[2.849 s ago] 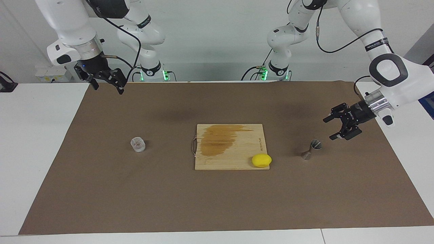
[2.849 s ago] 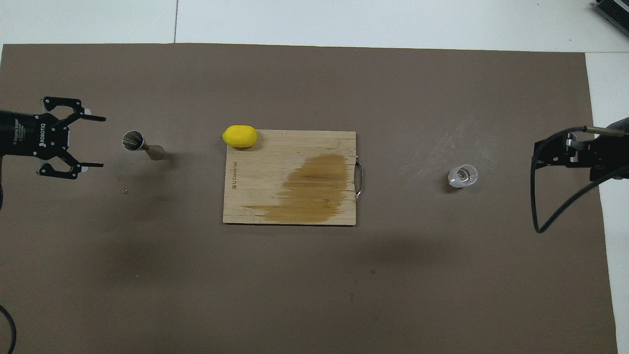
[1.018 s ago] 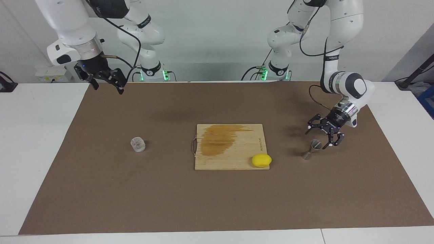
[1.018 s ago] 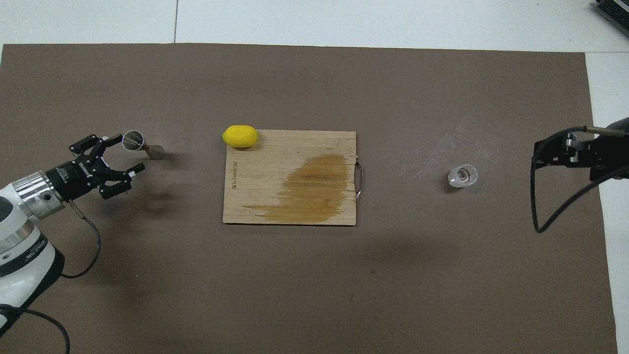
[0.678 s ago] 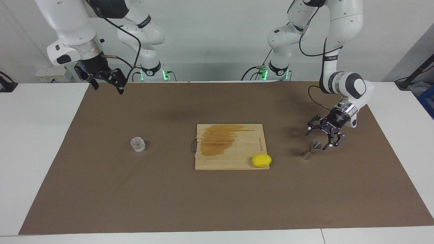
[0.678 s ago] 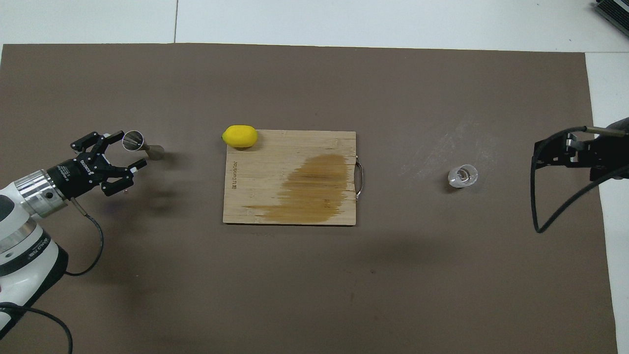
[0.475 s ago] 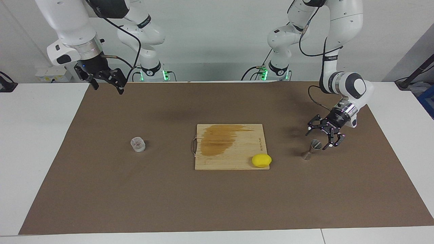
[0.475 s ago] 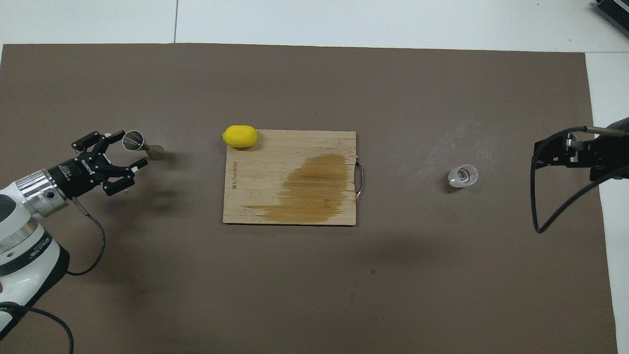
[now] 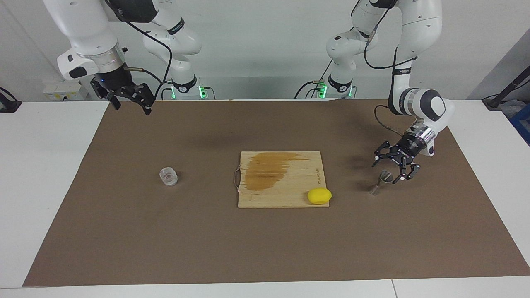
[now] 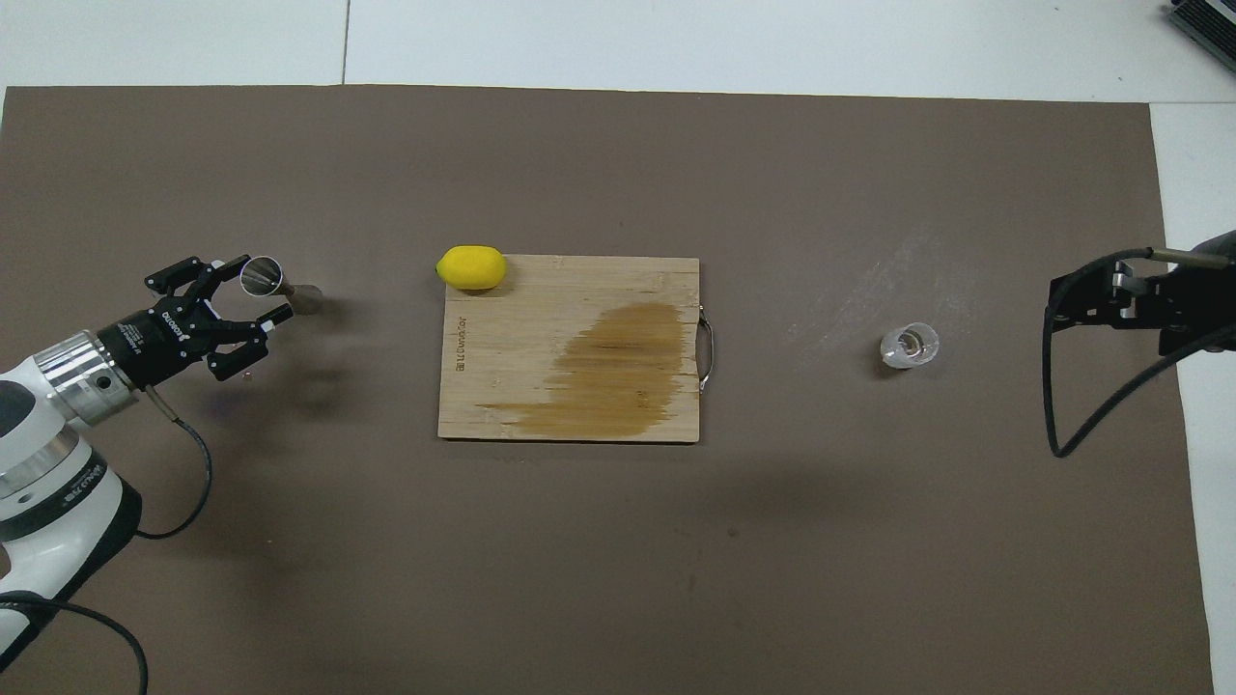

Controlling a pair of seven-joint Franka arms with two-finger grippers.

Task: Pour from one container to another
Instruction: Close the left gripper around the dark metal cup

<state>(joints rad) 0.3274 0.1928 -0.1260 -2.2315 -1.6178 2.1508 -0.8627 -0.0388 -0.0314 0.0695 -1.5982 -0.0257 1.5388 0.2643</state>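
You're at the start: your left gripper (image 9: 388,171) brackets the jigger (image 9: 380,182) with fingers apart, not yet gripping, while the glass cup (image 9: 168,176) stands untouched, well below your waiting, open right gripper (image 9: 131,104).

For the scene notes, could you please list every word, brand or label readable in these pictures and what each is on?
"ROBOTIQ": white letters on the black body of the left gripper, overhead view.
Burnt-in line of print on the wooden cutting board, along its edge toward the left arm's end: too blurred to read.
Dark band lettering on the left arm and right arm: too small to read.
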